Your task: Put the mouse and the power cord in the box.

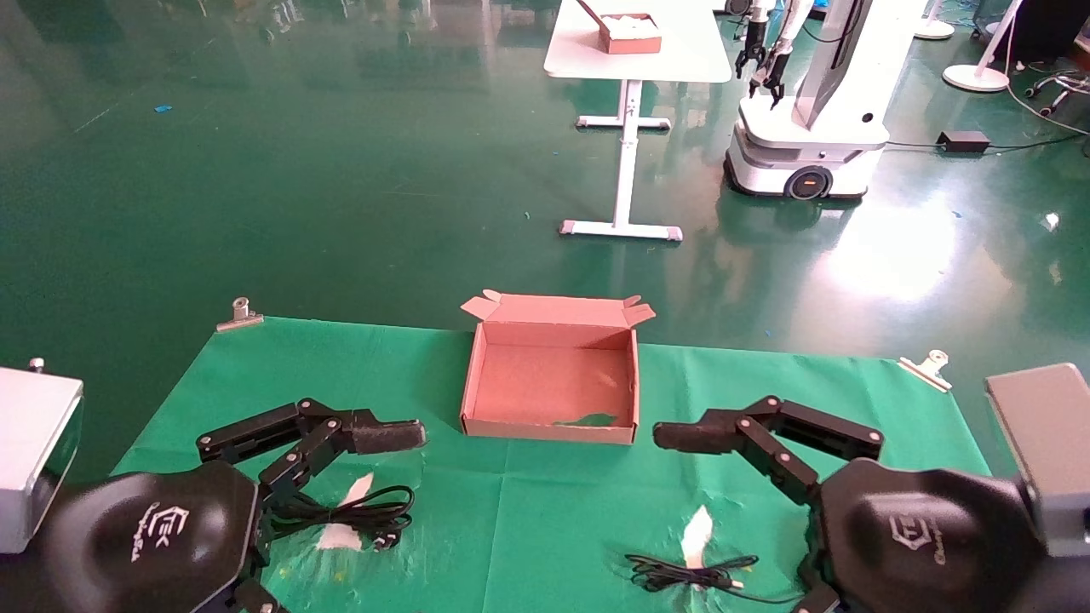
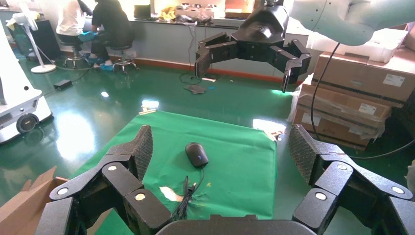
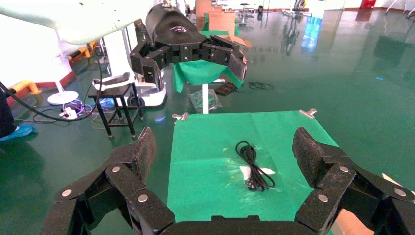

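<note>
Box (image 1: 552,387) apart between both tools

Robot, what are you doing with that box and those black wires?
Nothing has been picked up yet. The box sits open and empty at the far middle of the green cloth. The power cord lies coiled near the left claw, and the mouse lies with its thin cable on the right side, near the right claw. Both claws are open and hover above the cloth, one on each side of the box, holding nothing.
</note>
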Available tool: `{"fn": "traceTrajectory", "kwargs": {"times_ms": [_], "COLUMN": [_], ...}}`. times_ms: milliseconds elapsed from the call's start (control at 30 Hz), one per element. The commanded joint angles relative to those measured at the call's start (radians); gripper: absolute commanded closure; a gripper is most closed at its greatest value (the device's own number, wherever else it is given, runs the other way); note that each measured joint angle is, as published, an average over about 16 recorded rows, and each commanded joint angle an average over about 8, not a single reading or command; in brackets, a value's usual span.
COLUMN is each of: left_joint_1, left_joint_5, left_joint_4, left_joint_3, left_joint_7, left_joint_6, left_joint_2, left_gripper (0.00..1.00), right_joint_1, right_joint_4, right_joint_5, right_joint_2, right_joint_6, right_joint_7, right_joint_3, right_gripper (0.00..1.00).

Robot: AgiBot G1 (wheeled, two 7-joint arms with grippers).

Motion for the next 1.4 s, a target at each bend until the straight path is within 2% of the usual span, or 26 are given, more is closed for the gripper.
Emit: {"fn": "traceTrajectory", "kwargs": {"times_ms": [33, 633, 833, 1000, 1133, 1267, 1400], "left_joint_1": [0.000, -0.002, -0.031, -0.102, -0.186, -0.303, -0.431], "left_joint_5": [0.000, 0.003, 0.069, 0.220, 0.378, 0.575, 0.774], "left_joint_4": [0.000, 0.001, 0.004, 0.045, 0.109, 0.209, 0.375], "left_joint_3": [0.000, 0.001, 0.028, 0.099, 0.184, 0.290, 0.388], "left_joint_7": [0.000, 0.002, 0.014, 0.048, 0.105, 0.196, 0.306], "left_joint_6": [0.000, -0.001, 0.023, 0.061, 0.080, 0.079, 0.055], "left_joint_2": [0.000, 0.001, -0.003, 0.012, 0.046, 0.104, 0.192], "left_gripper": [0.00, 0.00, 0.00, 0.00, 0.00, 0.00, 0.00], "right_joint_1": [0.000, 0.000, 0.005, 0.045, 0.100, 0.160, 0.236], "right_joint_4": [0.000, 0.000, -0.014, -0.060, -0.167, -0.341, -0.505], "right_joint_5": [0.000, 0.000, -0.030, -0.166, -0.307, -0.426, -0.561], "right_joint_2": [0.000, 0.000, 0.011, 0.034, 0.020, -0.029, -0.098], "right_joint_6": [0.000, 0.000, -0.009, -0.055, -0.082, -0.059, -0.008], "right_joint_7": [0.000, 0.000, -0.019, -0.088, -0.187, -0.305, -0.431], "right_joint_3": [0.000, 0.000, -0.006, -0.056, -0.131, -0.197, -0.252], "right_gripper": [0.00, 0.00, 0.00, 0.00, 0.00, 0.00, 0.00]}}
